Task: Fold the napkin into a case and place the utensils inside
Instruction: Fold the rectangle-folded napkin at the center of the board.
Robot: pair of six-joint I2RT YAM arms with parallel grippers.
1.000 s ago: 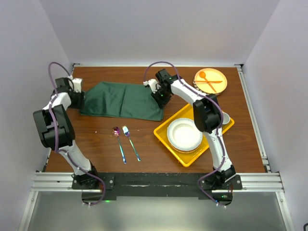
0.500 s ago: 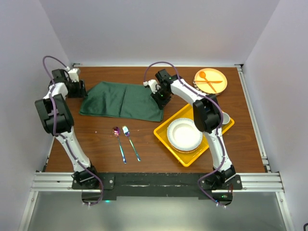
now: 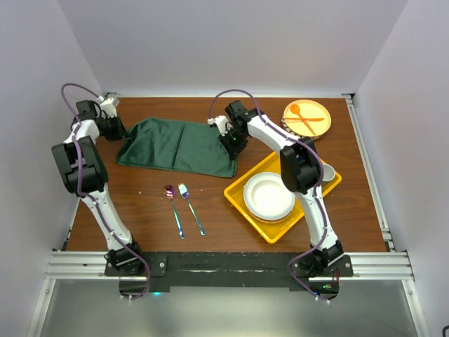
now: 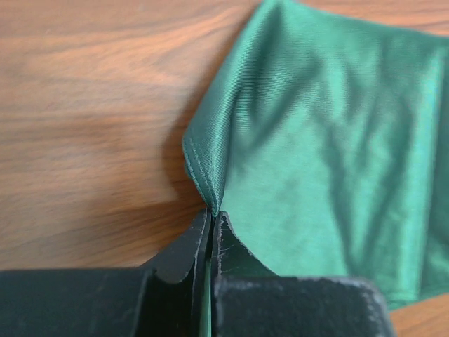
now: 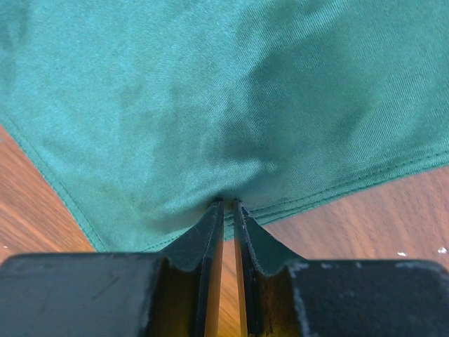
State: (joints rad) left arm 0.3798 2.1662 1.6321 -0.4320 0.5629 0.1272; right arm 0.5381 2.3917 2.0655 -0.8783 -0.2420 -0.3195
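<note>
On the far half of the wooden table point(image 3: 140, 203), the green napkin point(image 3: 179, 146) lies spread out and wrinkled. The left gripper point(image 4: 212, 217) is clamped tight on its left corner, where a small peak of cloth rises at the tips. The right gripper point(image 5: 228, 203) pinches the hemmed right edge. Nearer the arms, the shiny spoon point(image 3: 173, 209) and fork point(image 3: 191, 208) lie side by side on the wood, apart from the cloth.

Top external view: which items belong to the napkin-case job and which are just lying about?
Job: dark green cloth napkin; iridescent metal spoon; iridescent metal fork; left gripper and right gripper, both pinching the napkin.
Lying about: yellow plastic tray; white round plates in it; orange round plate; orange spoon and fork on it.
</note>
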